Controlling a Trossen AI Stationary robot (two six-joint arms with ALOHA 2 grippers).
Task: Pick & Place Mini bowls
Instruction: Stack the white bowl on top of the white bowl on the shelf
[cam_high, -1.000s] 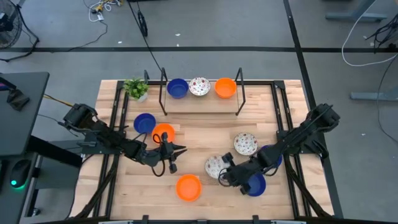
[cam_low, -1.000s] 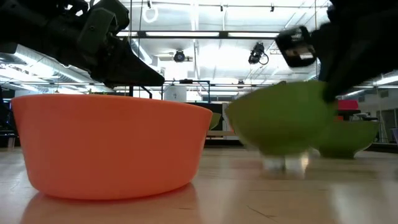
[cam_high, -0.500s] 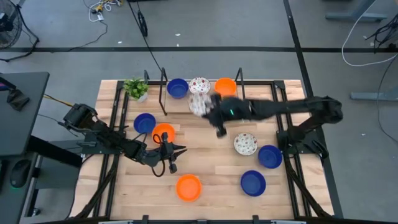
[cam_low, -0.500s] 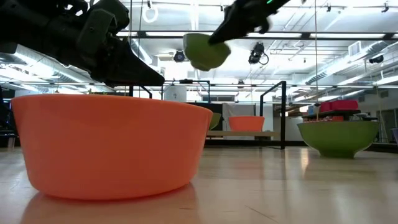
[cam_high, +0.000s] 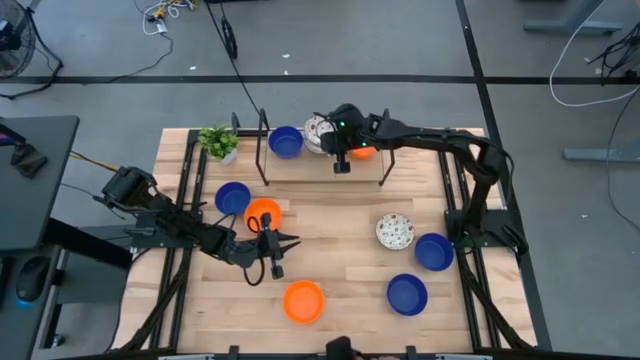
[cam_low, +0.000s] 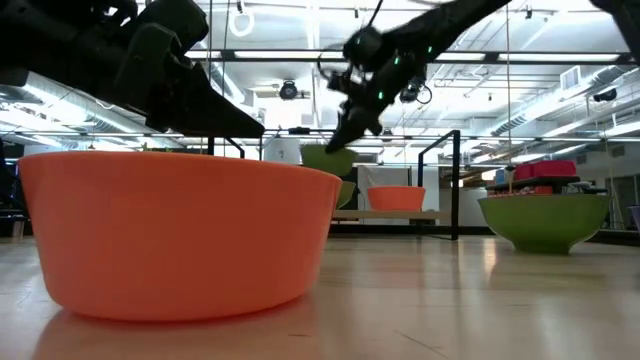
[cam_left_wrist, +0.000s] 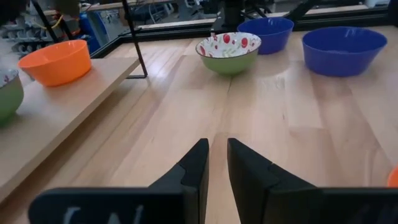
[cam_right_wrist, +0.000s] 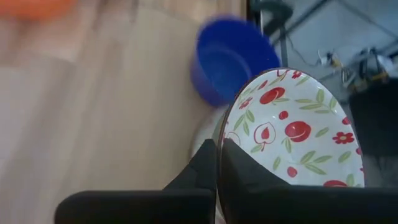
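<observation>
My right gripper (cam_high: 333, 134) reaches over the wooden shelf (cam_high: 300, 168) at the table's far side, shut on a white, red-patterned mini bowl (cam_right_wrist: 292, 134) with a green outside (cam_low: 325, 158). It is beside the shelf's blue bowl (cam_high: 285, 142) and above another white bowl (cam_right_wrist: 204, 134). An orange bowl (cam_high: 364, 148) sits on the shelf, partly hidden by the arm. My left gripper (cam_high: 287, 240) waits low beside an orange bowl (cam_high: 263, 213) and a blue bowl (cam_high: 232, 197), with its fingers (cam_left_wrist: 200, 163) close together on nothing. My right gripper pinches the patterned bowl's rim (cam_right_wrist: 225, 132), one finger (cam_right_wrist: 242, 169) inside the bowl and one (cam_right_wrist: 198, 173) outside. It comes from above, slanting from the table's right. The bowl hangs below the fingers at shelf height (cam_low: 325, 158). Whether it rests on the bowl beneath cannot be told.
On the table stand an orange bowl (cam_high: 303, 301) near the front edge, two blue bowls (cam_high: 407, 294) (cam_high: 434, 251) and a patterned bowl (cam_high: 395, 231) on the right. A green potted plant (cam_high: 218, 141) stands at the far left. The shelf has black upright posts (cam_high: 385, 140).
My right gripper has lifted the patterned bowl off the near right of the table. It carried the bowl up and toward the far edge, then lowered it over the shelf beside the blue bowl. The bowl is clear of the table.
</observation>
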